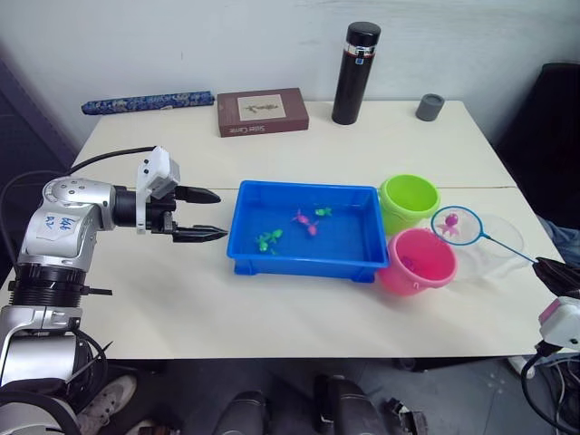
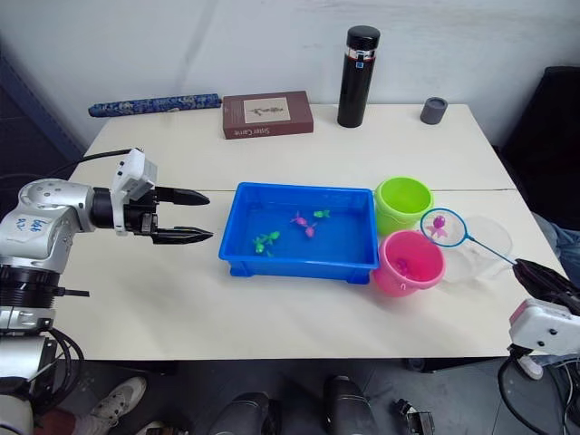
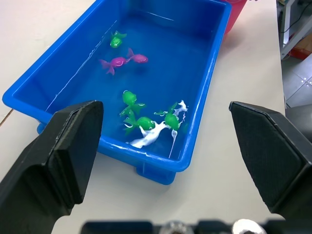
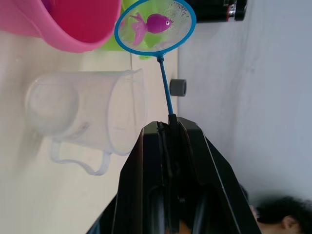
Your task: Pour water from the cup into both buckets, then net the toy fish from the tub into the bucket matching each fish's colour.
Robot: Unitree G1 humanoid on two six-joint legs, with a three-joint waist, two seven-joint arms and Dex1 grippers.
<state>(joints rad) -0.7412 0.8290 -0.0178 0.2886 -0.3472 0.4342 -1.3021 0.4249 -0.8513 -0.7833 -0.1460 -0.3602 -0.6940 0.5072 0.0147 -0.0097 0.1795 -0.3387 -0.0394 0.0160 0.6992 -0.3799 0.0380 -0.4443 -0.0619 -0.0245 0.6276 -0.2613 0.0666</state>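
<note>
The blue tub (image 1: 299, 265) sits mid-table holding water, with green fish (image 3: 130, 99) and magenta fish (image 3: 117, 62) in it. To its right stand the lime green bucket (image 1: 408, 201) and, nearer to me, the pink bucket (image 1: 419, 265). My right gripper (image 1: 549, 270) is shut on the thin handle of the net (image 1: 456, 225). The hoop hovers just right of the pink bucket and carries a magenta fish (image 4: 153, 23). The clear cup (image 1: 497, 246) stands beneath the handle. My left gripper (image 1: 207, 214) is open and empty, just left of the tub.
Along the far side of the table are a black flask (image 1: 355, 72), a brown book (image 1: 262, 111), a small grey cap (image 1: 430, 107) and a blue patterned stick (image 1: 147, 101). The table's right edge lies close to the cup.
</note>
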